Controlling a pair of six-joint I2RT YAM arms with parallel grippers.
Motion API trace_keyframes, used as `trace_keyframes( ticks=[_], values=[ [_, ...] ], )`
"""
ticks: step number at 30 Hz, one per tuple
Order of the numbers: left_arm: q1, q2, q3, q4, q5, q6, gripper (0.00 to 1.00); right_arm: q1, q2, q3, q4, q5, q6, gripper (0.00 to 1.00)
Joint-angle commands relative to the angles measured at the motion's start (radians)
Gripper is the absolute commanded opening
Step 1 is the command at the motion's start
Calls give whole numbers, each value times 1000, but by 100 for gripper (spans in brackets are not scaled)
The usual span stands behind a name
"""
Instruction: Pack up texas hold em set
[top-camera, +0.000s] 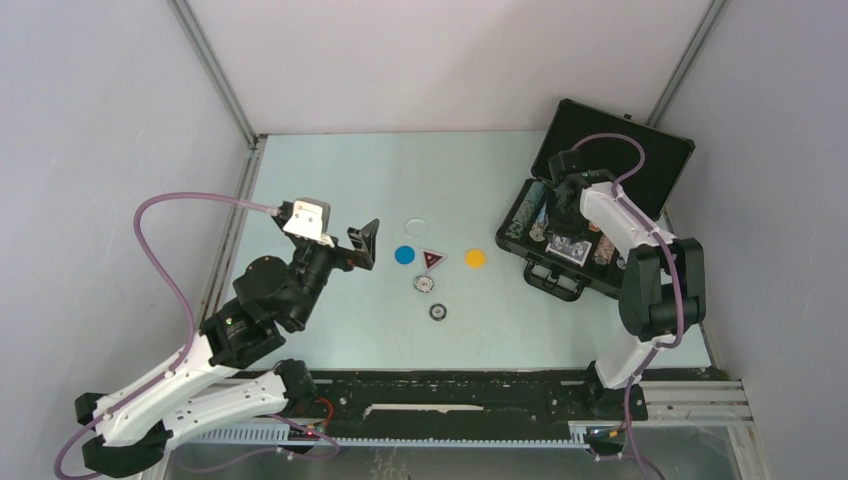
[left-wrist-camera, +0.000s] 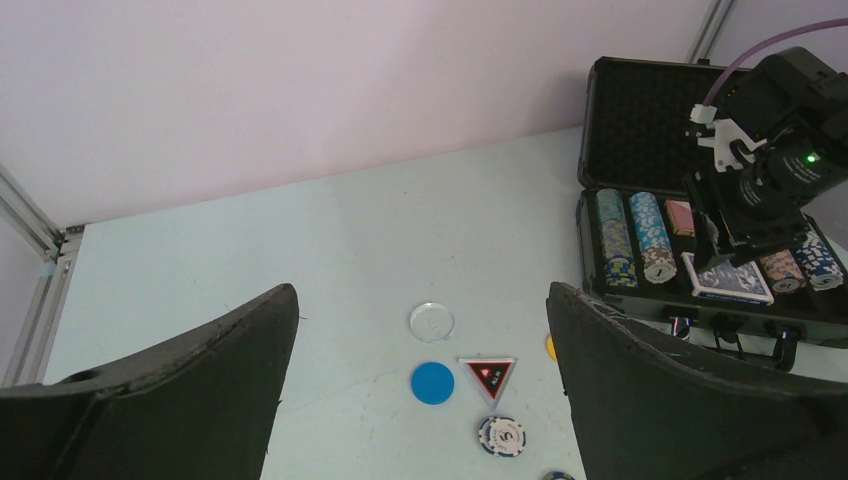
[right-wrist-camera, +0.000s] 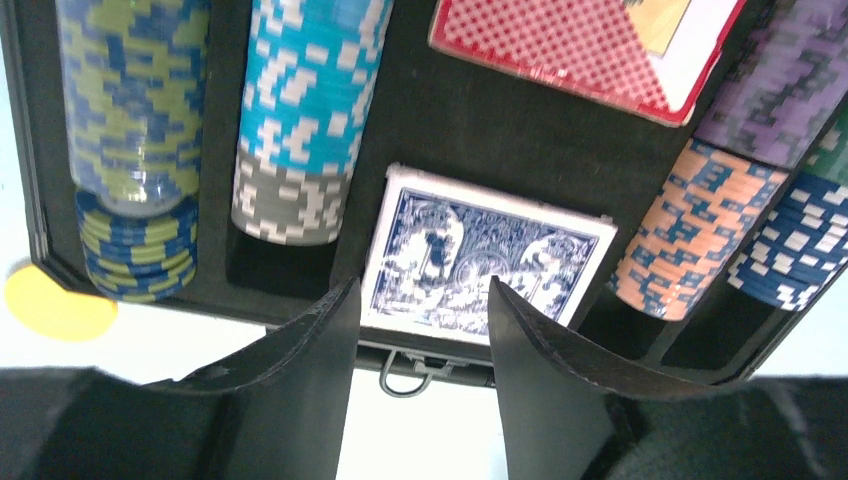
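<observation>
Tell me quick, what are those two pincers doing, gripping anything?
Left pincer: open, holding nothing.
Right pincer: open, empty, above the blue card deck.

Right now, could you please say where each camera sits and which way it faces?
Top external: high behind the robot, looking down on the table; left arm, right arm show.
Left wrist: raised, facing across toward the briefcase; left hand shows.
Right wrist: over the briefcase, facing down at blue deck; right hand shows.
Both wrists share the blue deck.

Left gripper (top-camera: 366, 243) hangs raised, its jaws spread wide, pointing forward-right. Right gripper (right-wrist-camera: 420, 290) aims downward, fingers slightly parted and elbow sharply bent.
</observation>
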Motion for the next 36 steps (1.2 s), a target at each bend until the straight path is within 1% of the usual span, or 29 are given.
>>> trace_keyframes(
  ticks=[1, 4, 9, 14, 16, 20, 23, 25, 27, 31, 33, 34, 36],
  values=[
    [7, -4, 0, 12, 4, -13, 100, -24, -37, -71, 39, -27, 24, 53],
    [8, -3, 0, 12, 4, -14, 100, -59, -20, -110, 89, -92, 28, 53],
    [7, -3, -1, 11, 2, -15, 100, -54, 10, -114, 89, -83, 24, 52],
    [7, 1, 1, 10, 9, -18, 100, -69, -88, -77, 76, -110, 26, 55],
    [7, 3, 3, 10, 12, -19, 100, -66, -131, -43, 69, -116, 23, 62],
    [8, 6, 2, 8, 12, -19, 100, -13, -206, -24, 141, -148, 7, 83],
    [8, 19, 3, 8, -2, -19, 100, 60, -205, -9, 227, -183, -11, 92],
    [9, 38, 8, 7, -3, -18, 100, 121, -191, 1, 302, -185, -21, 96],
    [9, 68, 42, -27, 0, -67, 100, 177, -160, 19, 377, -174, -9, 99],
    [9, 120, 184, -127, 74, -144, 100, 262, -28, 117, 493, -213, 23, 100],
    [9, 126, 245, -134, 107, -167, 100, 301, 61, 202, 467, -211, 23, 100],
    [9, 129, 261, -134, 113, -171, 100, 320, 105, 241, 451, -176, 21, 100],
    [9, 143, 304, -129, 102, -154, 100, 357, 170, 284, 447, -156, 8, 100]
  ],
)
